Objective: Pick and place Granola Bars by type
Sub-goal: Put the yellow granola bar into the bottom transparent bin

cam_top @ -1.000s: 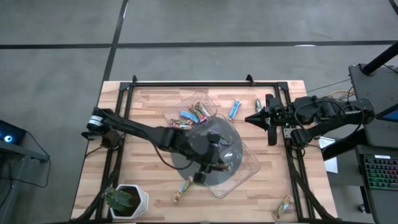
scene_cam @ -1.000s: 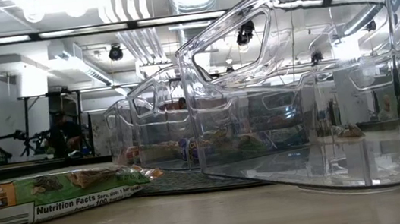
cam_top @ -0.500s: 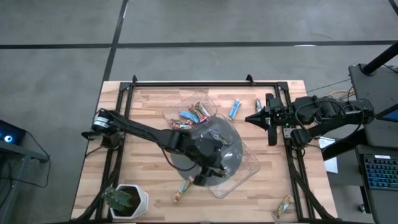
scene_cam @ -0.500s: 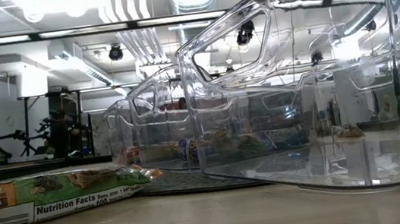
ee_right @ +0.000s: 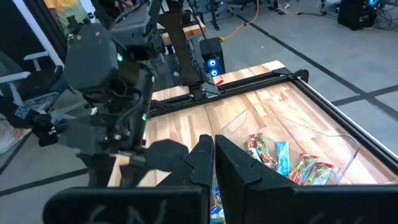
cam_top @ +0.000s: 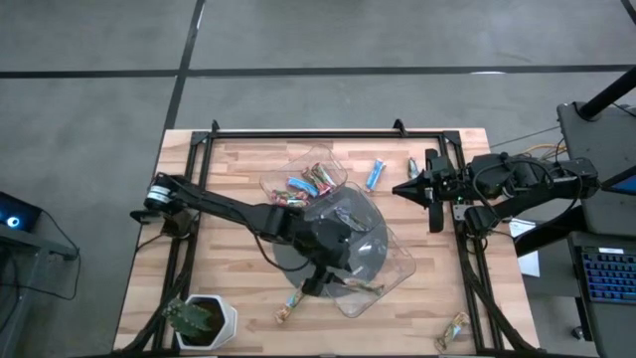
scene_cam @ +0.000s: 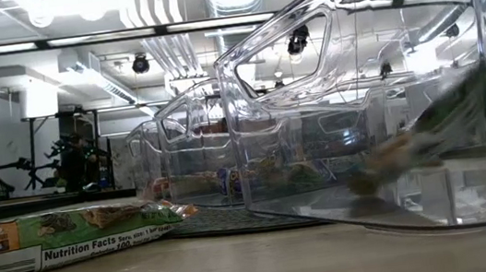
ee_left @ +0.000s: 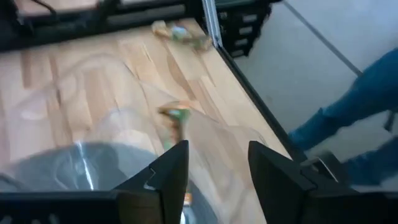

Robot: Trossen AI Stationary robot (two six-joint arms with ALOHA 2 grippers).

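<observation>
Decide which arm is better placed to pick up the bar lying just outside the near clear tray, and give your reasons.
The left. Its gripper hangs over the near clear tray, jaws open, right beside that granola bar. The right gripper waits shut at the table's far right edge, nearer the blue bar.

Bar released into the near tray

My left end effector [cam_top: 316, 282] now stands open, shifted toward the tray's [cam_top: 397, 267] near-left edge, and a green-wrapped bar [cam_top: 364, 287] now lies inside the tray.

Plant [cam_top: 199, 318] (corner) stands clear of tray [cam_top: 383, 264].
</observation>
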